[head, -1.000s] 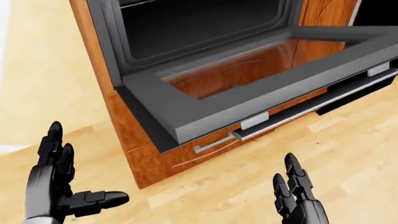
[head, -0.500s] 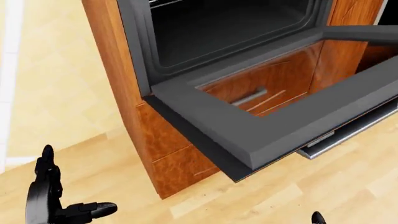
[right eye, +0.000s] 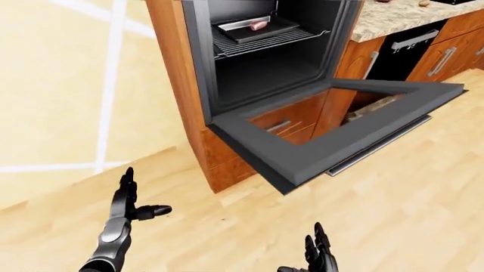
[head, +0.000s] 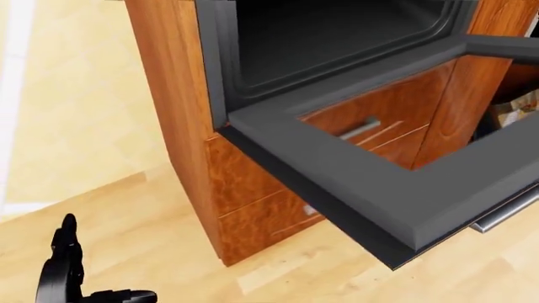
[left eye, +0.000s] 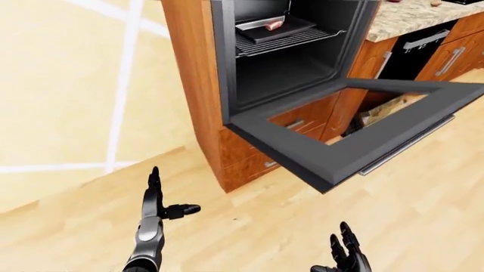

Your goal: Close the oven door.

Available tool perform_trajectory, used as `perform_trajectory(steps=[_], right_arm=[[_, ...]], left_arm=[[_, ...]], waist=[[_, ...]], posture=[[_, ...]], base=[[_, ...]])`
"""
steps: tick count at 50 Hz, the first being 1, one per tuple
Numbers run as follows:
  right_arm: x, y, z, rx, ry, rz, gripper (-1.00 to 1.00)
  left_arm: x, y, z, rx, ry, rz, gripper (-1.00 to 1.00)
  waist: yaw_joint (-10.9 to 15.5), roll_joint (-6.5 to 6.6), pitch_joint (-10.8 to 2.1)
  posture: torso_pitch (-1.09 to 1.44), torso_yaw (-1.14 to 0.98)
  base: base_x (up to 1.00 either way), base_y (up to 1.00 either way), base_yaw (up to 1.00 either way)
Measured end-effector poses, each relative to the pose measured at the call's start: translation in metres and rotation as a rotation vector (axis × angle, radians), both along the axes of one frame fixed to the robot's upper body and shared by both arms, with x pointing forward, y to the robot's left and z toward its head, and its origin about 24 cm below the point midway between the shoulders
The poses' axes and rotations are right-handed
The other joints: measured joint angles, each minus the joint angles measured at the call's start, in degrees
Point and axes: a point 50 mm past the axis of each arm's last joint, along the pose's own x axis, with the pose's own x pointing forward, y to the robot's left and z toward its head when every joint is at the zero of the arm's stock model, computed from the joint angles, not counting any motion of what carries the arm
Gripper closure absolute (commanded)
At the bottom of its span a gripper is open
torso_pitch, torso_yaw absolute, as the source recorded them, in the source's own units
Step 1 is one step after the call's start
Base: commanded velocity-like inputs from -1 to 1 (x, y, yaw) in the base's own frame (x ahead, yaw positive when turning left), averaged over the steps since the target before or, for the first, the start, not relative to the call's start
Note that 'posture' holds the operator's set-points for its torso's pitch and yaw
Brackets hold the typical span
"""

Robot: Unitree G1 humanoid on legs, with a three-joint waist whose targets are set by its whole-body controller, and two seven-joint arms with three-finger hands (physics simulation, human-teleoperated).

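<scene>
The oven (left eye: 283, 56) is set in a wooden cabinet at the top of the eye views. Its grey door (left eye: 356, 150) hangs open, lying flat and level, with a glass window and a bar handle (left eye: 408, 147) under its outer edge. A rack holds a tray with food (left eye: 274, 27) inside. My left hand (left eye: 157, 198) is open, fingers up, low at the left and apart from the door. My right hand (left eye: 344, 252) is open at the bottom edge, below the door's near corner. In the head view only my left hand (head: 63, 268) shows.
Wooden drawers (left eye: 249, 156) sit under the oven. A stone counter (left eye: 420, 14) and more cabinets with bar handles (left eye: 454, 59) stand at the top right. Light wood floor (left eye: 424, 215) spreads below the door. A pale wall (left eye: 75, 85) fills the left.
The head view has shifted: the oven and door slid right and grew larger in it. My right hand dropped out of the head view and my left hand sank toward its bottom edge.
</scene>
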Motion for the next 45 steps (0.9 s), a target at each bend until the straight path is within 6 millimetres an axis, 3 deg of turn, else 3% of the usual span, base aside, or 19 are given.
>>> perform_trajectory(steps=[9,14,27,30,36,45], right_arm=[[-0.011,-0.010,-0.001,-0.042,0.022,-0.043,-1.00],[-0.019,-0.012,-0.003,-0.082,0.056,-0.088,-1.00],[-0.028,-0.014,-0.005,0.010,0.024,-0.120,-1.00],[-0.027,-0.014,-0.004,0.015,0.019,-0.112,-1.00],[-0.022,-0.012,-0.002,0.010,0.000,-0.089,-1.00],[-0.031,-0.016,-0.004,0.013,0.019,-0.112,-1.00]], left_arm=[[0.000,0.002,0.001,0.042,0.005,-0.001,-1.00],[-0.002,0.005,-0.001,0.049,0.017,0.014,-1.00],[-0.006,0.009,-0.004,0.083,0.037,0.019,-1.00],[-0.012,0.011,-0.009,0.090,0.064,0.033,-1.00],[-0.014,0.016,-0.009,0.104,0.071,0.055,-1.00],[-0.005,0.008,-0.003,0.101,0.037,0.015,-1.00]], waist=[[0.0,0.27,-0.94],[0.0,0.58,-0.93],[-0.4,0.64,-0.74],[0.0,1.24,-0.77],[-0.4,2.24,-0.08],[-2.8,2.45,0.38]], posture=[[0.00,0.00],[0.00,0.00],[0.00,0.00],[0.00,0.00],[0.00,0.00],[0.00,0.00]], base=[[0.00,0.00,0.00],[0.00,0.00,0.00],[0.00,0.00,-0.02],[0.00,0.00,-0.27],[-0.04,0.00,-0.76],[-0.15,0.00,-1.00]])
